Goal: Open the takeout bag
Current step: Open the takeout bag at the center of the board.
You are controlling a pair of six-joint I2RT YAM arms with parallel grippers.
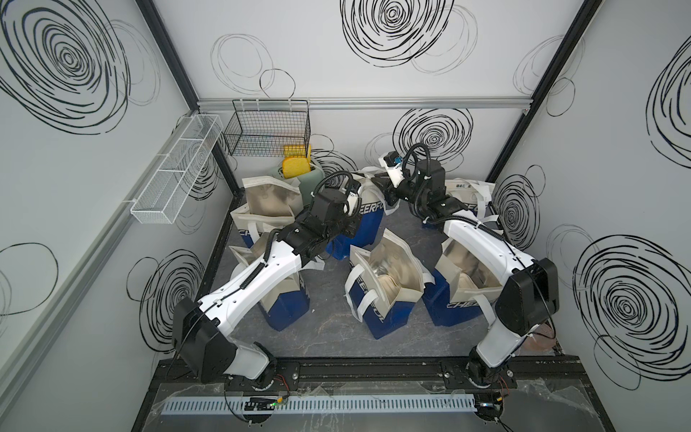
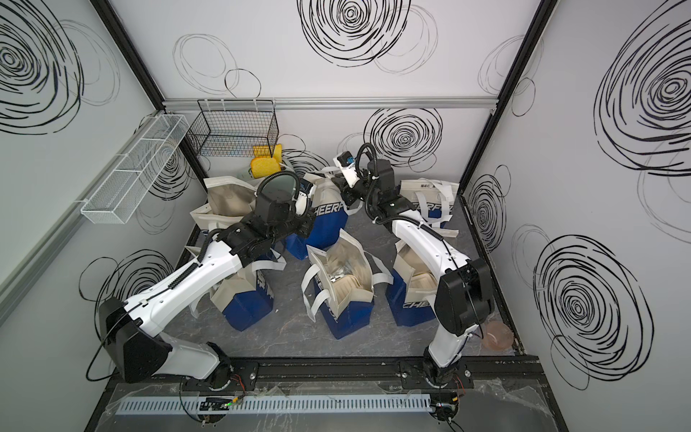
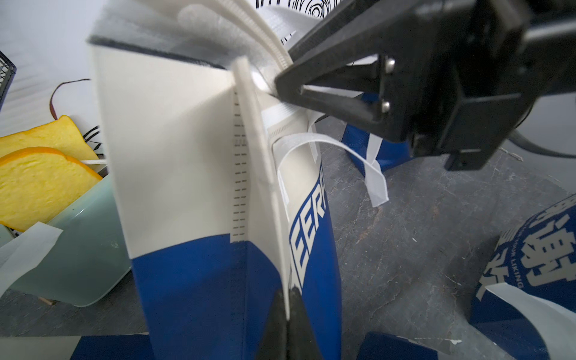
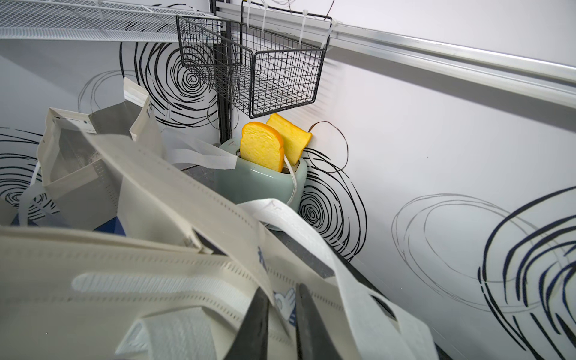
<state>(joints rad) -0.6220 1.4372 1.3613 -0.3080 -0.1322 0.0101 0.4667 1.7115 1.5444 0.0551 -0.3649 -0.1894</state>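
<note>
Left gripper: fingers pressed together on the thin white side seam of the takeout bag, at its blue part; right gripper: jaws almost together, tips pinching the white fabric at the bag's folded top edge, a narrow strip of fabric between the fingers in the right wrist view; takeout bag: blue below, off-white above, upright at far centre of the table in both top views, top flattened shut, one handle loop hanging loose; just left of it: mint-green toaster with two bread slices standing in it, in the far left corner below a black wire basket hung on the far wall; white mesh shelf on the left wall; far-left bag, near-left bag, near-centre bag and near-right bag, all with mouths open; far-right bag partly behind the right arm; open room: a bare strip of grey tabletop between the held bag and the far-right bag, and a wider bare band along the near edge; pink bowl in the near right corner.
</note>
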